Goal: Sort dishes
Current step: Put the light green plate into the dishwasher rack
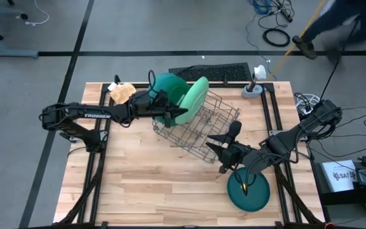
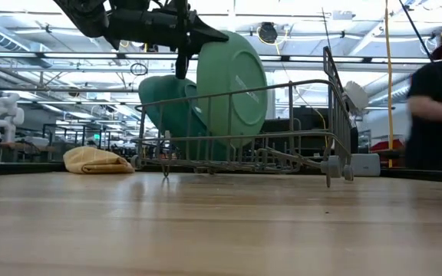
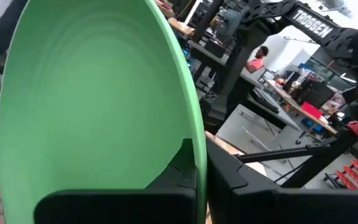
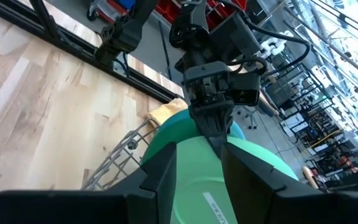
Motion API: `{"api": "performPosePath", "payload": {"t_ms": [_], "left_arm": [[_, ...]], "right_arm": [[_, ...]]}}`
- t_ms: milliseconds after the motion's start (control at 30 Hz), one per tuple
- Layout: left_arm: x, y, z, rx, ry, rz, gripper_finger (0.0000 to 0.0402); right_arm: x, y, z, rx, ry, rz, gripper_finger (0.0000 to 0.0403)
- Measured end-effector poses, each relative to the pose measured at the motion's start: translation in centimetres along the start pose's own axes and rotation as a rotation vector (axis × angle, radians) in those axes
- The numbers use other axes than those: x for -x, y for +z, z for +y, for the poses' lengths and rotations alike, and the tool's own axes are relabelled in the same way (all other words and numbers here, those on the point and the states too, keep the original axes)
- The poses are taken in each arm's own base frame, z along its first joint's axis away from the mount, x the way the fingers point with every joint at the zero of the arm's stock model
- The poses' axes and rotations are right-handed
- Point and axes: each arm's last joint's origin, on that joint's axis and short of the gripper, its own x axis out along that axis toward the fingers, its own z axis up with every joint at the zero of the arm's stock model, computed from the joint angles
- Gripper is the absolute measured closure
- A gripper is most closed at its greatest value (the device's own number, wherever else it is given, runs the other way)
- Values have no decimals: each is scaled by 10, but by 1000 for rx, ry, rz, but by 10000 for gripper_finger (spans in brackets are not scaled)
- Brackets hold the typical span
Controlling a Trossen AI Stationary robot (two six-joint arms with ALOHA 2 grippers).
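A light green plate [image 1: 196, 95] stands on edge, tilted, in the grey wire rack [image 1: 205, 130]; it also shows in the low view [image 2: 232, 84]. A teal plate [image 1: 165, 84] leans in the rack behind it. My left gripper [image 1: 175, 113] is shut on the light green plate's rim. My right gripper [image 1: 221, 151] is open and empty by the rack's near right side, pointing at the light green plate [image 4: 197, 180]. A dark teal plate [image 1: 248, 191] lies flat on the table under my right arm. My left gripper pinches the light green plate's rim [image 3: 199, 149] between its two fingers, one finger [image 3: 178, 177] on the plate's hollow face and the other behind it. The fingers come about level from the table's left at the upper rim [image 2: 199, 52]. The plate stands tilted with its lower edge inside the rack; whether that edge rests there I cannot tell.
A tan waffle-textured lump [image 1: 121, 91] lies at the table's far left. A small grey stand [image 1: 253, 89] sits at the far right edge. A person [image 2: 436, 100] moves beyond the table's far right. Bare wood lies at the near left [image 1: 138, 184].
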Motion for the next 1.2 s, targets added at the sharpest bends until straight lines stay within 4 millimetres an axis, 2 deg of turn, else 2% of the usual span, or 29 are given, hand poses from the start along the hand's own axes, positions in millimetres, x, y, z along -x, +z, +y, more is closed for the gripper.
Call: {"api": "performPosePath", "payload": {"t_ms": [267, 600, 833, 1200], "left_arm": [[0, 0, -2, 38, -34, 2, 390], [6, -18, 7, 53, 21, 20, 390], [6, -21, 10, 59, 62, 21, 343], [7, -20, 10, 31, 62, 6, 333]], "right_arm": [[0, 1, 0, -7, 16, -12, 284], [2, 2, 1, -7, 20, -17, 284], [2, 2, 1, -23, 20, -17, 284], [-6, -1, -2, -121, 70, -17, 284]]}}
